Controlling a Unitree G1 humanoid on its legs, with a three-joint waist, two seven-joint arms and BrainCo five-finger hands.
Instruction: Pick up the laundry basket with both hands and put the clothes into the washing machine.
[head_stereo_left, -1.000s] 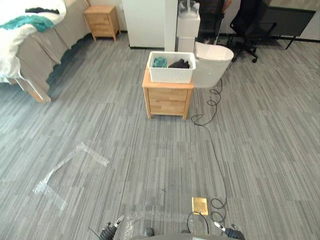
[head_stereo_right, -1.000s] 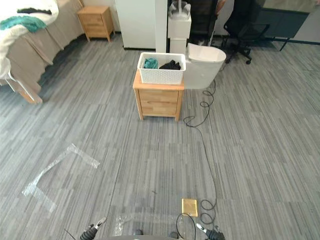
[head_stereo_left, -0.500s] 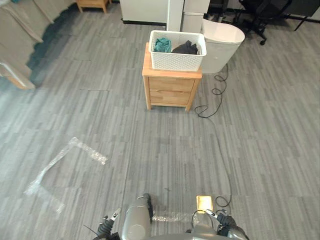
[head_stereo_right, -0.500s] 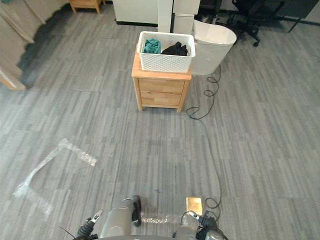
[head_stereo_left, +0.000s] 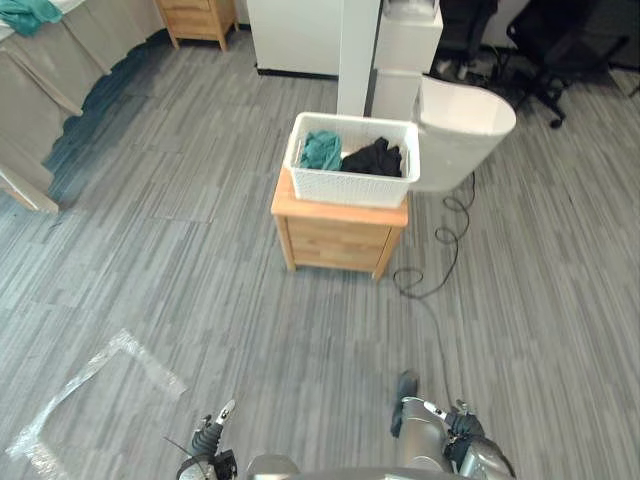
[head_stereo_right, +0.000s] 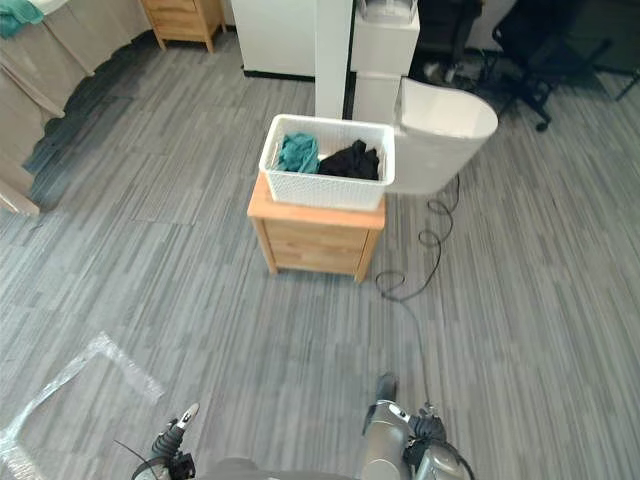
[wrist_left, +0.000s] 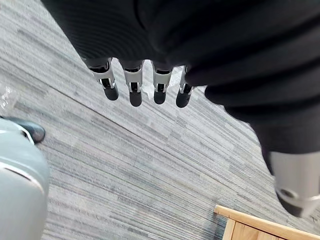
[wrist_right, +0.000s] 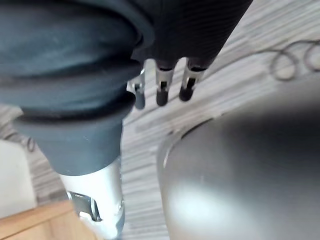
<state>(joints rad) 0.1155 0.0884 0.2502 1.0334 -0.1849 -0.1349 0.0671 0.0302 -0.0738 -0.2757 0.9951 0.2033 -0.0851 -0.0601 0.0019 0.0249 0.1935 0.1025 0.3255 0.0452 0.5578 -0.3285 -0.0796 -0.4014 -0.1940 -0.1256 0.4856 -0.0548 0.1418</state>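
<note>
The white laundry basket (head_stereo_left: 352, 185) stands on a small wooden nightstand (head_stereo_left: 338, 240) in the middle of the room, far from the robot. In the basket lie a teal cloth (head_stereo_left: 322, 150) on the left and a black cloth (head_stereo_left: 375, 158) on the right. A white round tub, probably the washing machine (head_stereo_left: 462, 125), stands on the floor just beside the nightstand, to its right and a little farther.

The left hand (wrist_left: 134, 85) hangs low over the grey striped floor (head_stereo_left: 220, 300). Its fingers are straight and relaxed, and they hold nothing. The right hand (wrist_right: 162, 86) hangs in the same way, fingers loose and empty, the thumb apart from them. Both hands are well apart from the basket, at the near edge of the scene, and open floor lies between them and the nightstand.

A strip of clear tape (head_stereo_left: 95, 385) is stuck on the floor at the near left. At the far left is the side of a bed (head_stereo_left: 40, 90), with a second wooden nightstand (head_stereo_left: 195, 18) beyond it. A black office chair (head_stereo_left: 560, 55) stands at the far right.
</note>
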